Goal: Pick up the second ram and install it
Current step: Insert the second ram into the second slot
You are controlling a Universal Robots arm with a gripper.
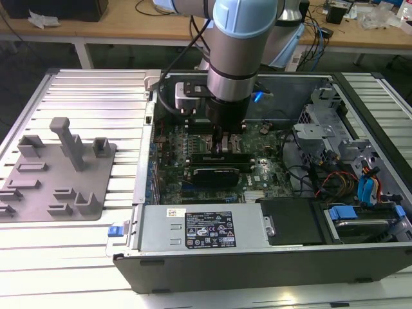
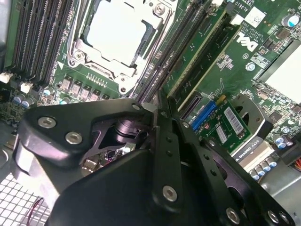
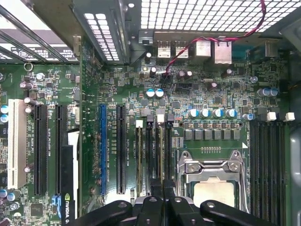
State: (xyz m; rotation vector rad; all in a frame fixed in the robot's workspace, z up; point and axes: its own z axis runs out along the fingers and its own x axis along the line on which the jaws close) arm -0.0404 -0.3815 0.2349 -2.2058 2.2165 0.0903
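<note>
Second ram (image 3: 162, 165) beside processor socket (image 3: 214, 188)

The robot arm (image 1: 238, 38) I operate remotely stands in what looks like a robotics lab, an open computer case (image 1: 257, 257) on a slotted aluminium table (image 1: 84, 90) before cable-strewn wooden workbenches (image 1: 129, 26).

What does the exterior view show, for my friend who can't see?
A robot arm reaches down into an open computer case, its gripper low over the green motherboard. A grey tray sits on the table at the exterior view's left.
</note>
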